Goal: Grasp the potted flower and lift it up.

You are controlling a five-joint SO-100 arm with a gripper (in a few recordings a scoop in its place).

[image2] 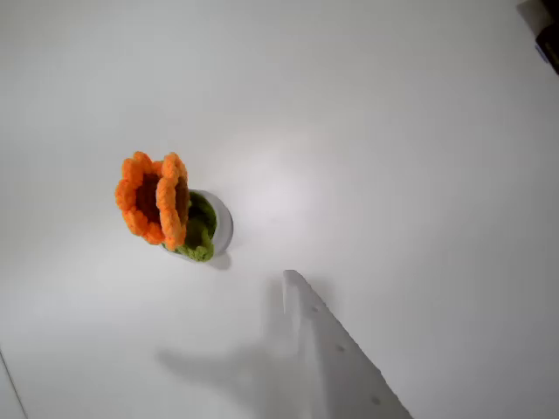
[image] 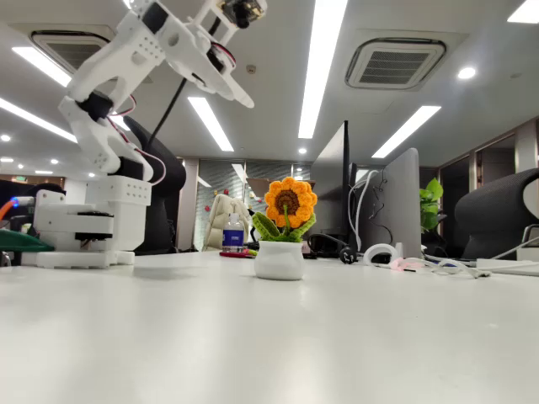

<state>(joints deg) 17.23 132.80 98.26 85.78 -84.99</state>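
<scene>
Well below the raised gripper (image: pixel 240 88), the potted flower (image: pixel 282 231) on the table (image: pixel 269 337).

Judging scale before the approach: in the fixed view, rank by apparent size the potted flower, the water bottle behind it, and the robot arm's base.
1. Robot arm's base, clearly largest.
2. Potted flower.
3. Water bottle, smallest, though it stands farther back, so its true size is unsure.

The potted flower (image: pixel 284 227) (image2: pixel 170 208), orange-petalled in a white pot, stands upright.
</scene>
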